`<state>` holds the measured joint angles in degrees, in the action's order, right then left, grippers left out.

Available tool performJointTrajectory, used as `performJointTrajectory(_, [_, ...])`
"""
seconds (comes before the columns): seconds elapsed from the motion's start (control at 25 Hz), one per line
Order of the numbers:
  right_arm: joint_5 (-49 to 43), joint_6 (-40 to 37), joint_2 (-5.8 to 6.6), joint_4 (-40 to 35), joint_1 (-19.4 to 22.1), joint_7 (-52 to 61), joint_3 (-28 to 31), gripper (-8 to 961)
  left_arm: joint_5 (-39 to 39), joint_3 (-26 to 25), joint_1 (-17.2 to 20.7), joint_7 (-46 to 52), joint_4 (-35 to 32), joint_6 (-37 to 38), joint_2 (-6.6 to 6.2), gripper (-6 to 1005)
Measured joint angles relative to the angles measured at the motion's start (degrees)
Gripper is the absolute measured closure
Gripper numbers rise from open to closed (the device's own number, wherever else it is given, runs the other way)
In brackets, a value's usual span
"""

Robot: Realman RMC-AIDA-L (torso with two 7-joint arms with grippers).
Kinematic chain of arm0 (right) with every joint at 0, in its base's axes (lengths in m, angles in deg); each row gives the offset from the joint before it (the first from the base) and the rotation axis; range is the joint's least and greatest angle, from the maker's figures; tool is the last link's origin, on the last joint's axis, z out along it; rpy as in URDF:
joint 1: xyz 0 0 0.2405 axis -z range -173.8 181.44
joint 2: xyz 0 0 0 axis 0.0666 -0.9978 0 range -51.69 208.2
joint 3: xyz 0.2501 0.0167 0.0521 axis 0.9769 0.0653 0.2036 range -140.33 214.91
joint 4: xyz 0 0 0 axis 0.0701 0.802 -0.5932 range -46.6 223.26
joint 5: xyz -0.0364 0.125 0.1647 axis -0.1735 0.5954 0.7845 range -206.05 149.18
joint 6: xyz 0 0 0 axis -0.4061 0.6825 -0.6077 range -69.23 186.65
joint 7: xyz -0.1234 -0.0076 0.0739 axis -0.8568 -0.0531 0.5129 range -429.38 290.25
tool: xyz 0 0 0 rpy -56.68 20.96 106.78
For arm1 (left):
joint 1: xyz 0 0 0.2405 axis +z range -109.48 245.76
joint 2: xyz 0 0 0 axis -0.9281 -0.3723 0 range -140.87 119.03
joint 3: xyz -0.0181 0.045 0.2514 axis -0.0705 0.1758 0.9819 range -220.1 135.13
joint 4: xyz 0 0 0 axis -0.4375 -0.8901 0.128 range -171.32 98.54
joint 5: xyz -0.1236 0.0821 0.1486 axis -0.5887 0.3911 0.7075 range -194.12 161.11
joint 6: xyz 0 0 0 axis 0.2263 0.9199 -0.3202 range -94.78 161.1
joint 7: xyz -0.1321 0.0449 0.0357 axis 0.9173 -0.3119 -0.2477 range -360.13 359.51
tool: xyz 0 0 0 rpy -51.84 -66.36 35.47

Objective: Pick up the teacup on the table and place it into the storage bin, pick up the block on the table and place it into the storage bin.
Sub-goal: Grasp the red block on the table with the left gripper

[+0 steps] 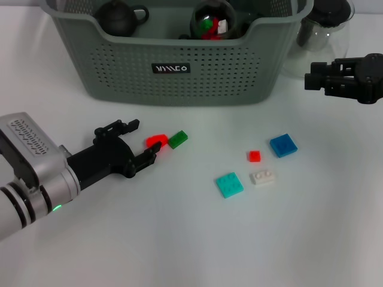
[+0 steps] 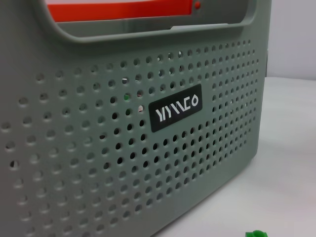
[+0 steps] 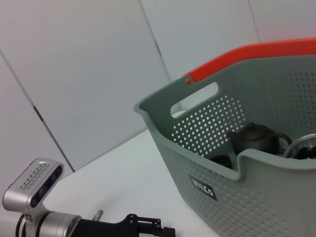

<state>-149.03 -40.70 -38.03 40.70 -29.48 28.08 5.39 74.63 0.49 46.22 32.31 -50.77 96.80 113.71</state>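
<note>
Low on the table (image 1: 179,251), left gripper (image 1: 139,142) spread wide, empty, just beside red block (image 1: 157,141). Better to straddle red only, clear of touching green block (image 1: 178,139), then lift into storage bin (image 1: 119,66). Right gripper (image 1: 316,76) parked near glass pitcher (image 1: 317,33), cannot tell finger state.

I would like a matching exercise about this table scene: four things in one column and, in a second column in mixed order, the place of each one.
Things:
1. dark teapot
2. red block
3. glass pitcher
4. white block

Places:
A. right beside the teal block
B. inside the storage bin
C. between the open fingers of the left claw, next to the green block
D. on the table behind the right claw, beside the bin

Pairs: 1-B, 2-C, 3-D, 4-A
</note>
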Motion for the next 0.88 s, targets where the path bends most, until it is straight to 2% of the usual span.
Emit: performJointTrajectory(0.88, [0.10,0.10,-0.08,0.00,-0.07,0.00,-0.01,541,0.10,0.47,-1.44,-0.01,2.25,-0.81,0.17,341])
